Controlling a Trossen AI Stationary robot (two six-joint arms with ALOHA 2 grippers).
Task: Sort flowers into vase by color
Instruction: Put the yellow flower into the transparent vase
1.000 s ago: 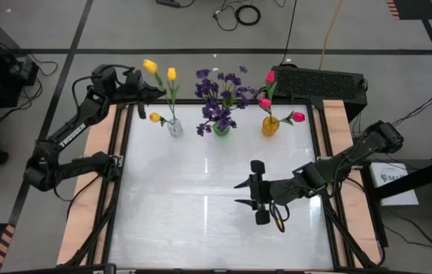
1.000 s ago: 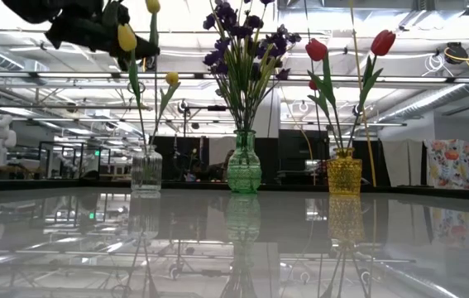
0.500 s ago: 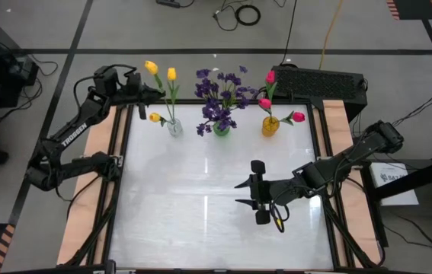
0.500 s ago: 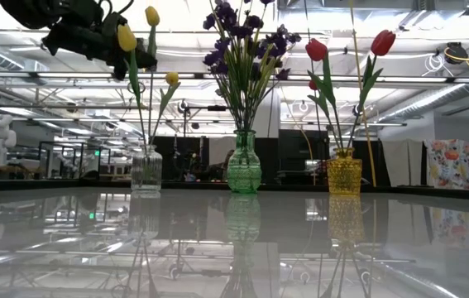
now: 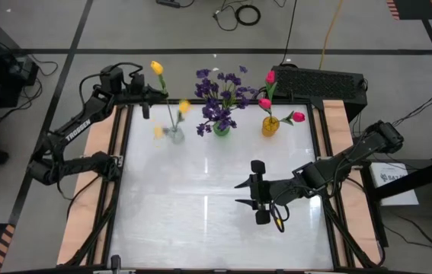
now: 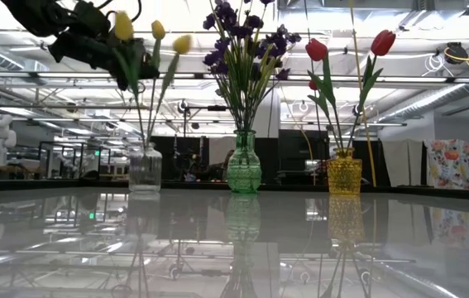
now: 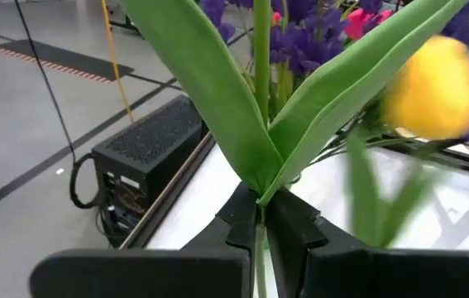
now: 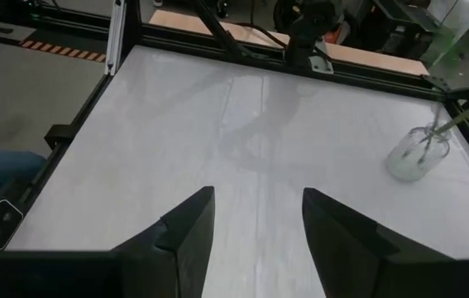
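My left gripper is shut on a yellow tulip above the clear vase at the table's far left. In the low view that tulip's bud stands over the gripper, and its stem runs down into the clear vase. Two more yellow buds in that vase show blurred. Purple blossoms stand in the green vase, and pink-red tulips in the yellow vase. My right gripper hangs open over the table's middle, holding nothing. My left gripper pinches the yellow tulip's stem between its two fingers, just below the fork of two long leaves. The fingers come about level from the table's far left and lie across the stem. The stem stands nearly upright, bud up, its lower part reaching down into the clear vase.
The three vases stand in a row along the table's far edge, the green one between the clear one and the yellow one. A black box sits beyond the far right corner. The white table top nearer the camera is bare.
My left gripper has sunk a little and gone toward the clear vase, still shut on the yellow tulip. The two other yellow tulips in that vase have swung toward the table's near and right side and show blurred.
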